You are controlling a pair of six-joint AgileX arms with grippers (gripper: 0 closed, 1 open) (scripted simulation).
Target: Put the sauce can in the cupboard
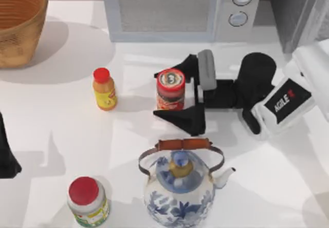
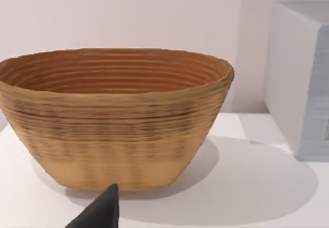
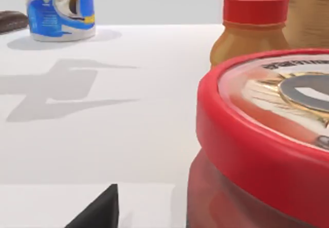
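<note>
Right end effector point(image 1: 177, 95) sits at mid-tabletop, reaching in from 3 o'clock. Its two dark fingers are spread and straddle the sauce can point(image 1: 170, 89), one at the can's 12 o'clock side, the other at its 6 o'clock side. Whether the pads touch the can wall cannot be told; no squeeze is evident. In the right wrist view the can's red rim and printed lid point(image 3: 267, 135) loom very close.

The sauce can stands upright on the tabletop point(image 1: 56, 130), not lifted. Yellow bottle with red cap point(image 1: 104, 88) stands near it at 9 o'clock. Blue-and-white teapot point(image 1: 180, 187) stands at 6 o'clock, close to the lower finger. Red-lidded jar point(image 1: 87, 201) sits at 7 o'clock, well apart. White microwave point(image 1: 180, 10) is at 12 o'clock. The cupboard point(image 1: 293, 10) shows in part at 1 o'clock, at the far right corner.

Left end effector point(image 1: 6, 151) is parked at the left edge; a woven basket point(image 2: 113, 115) faces its wrist camera.

Progress, by judgement: approach done, grasp pending. Remaining: close, lift, carry to cupboard, release.
</note>
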